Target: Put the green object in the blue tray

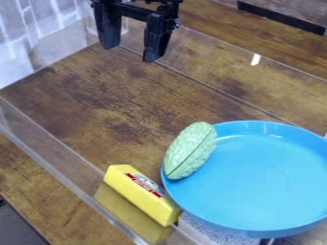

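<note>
Jaws spread wide and empty over bare wooden table (115, 86), green object (189, 150) well below-right of them leaning on blue tray (274, 187) rim, yellow block (138, 191) beside it, nothing between.

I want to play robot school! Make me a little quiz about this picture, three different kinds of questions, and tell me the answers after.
1. True or false: the green object lies flat in the middle of the blue tray.
2. Pick one. The yellow block sits: A) inside the tray, B) on the table beside the tray's rim, C) in the hand.
3. Fill in: the hand hangs over the wooden table with its fingers ____ and nothing in them.

Key: 1 false, it leans on the tray's left rim. 2 B. 3 open.
</note>
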`<state>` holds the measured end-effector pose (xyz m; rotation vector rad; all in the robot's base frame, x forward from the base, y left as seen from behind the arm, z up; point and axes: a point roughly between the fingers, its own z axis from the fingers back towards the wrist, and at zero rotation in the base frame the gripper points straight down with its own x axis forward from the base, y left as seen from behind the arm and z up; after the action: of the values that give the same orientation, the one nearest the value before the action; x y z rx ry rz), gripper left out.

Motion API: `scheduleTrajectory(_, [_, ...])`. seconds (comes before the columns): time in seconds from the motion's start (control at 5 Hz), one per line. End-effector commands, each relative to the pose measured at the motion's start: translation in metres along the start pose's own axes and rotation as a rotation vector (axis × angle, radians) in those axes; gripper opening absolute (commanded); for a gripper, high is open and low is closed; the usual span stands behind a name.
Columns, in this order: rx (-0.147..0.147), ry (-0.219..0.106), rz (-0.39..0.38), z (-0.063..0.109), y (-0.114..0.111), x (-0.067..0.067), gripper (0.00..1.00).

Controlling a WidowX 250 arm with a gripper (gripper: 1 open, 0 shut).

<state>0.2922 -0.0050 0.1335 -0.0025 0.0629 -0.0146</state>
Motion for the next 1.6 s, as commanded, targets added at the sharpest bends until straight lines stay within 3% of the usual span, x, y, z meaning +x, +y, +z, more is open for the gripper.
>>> scheduleTrajectory(0.0, [-0.004, 0.018, -0.005, -0.007, -0.003, -0.001, 1.0])
scheduleTrajectory(0.2, [-0.016, 0.029, -0.027, -0.021, -0.017, -0.004, 1.0])
scheduleTrajectory(0.6, [-0.036, -0.002, -0.084, -0.039, -0.053, -0.01, 1.0])
scheduleTrajectory(1.4, [-0.049, 0.008, -0.114, -0.061, -0.067, -0.006, 1.0])
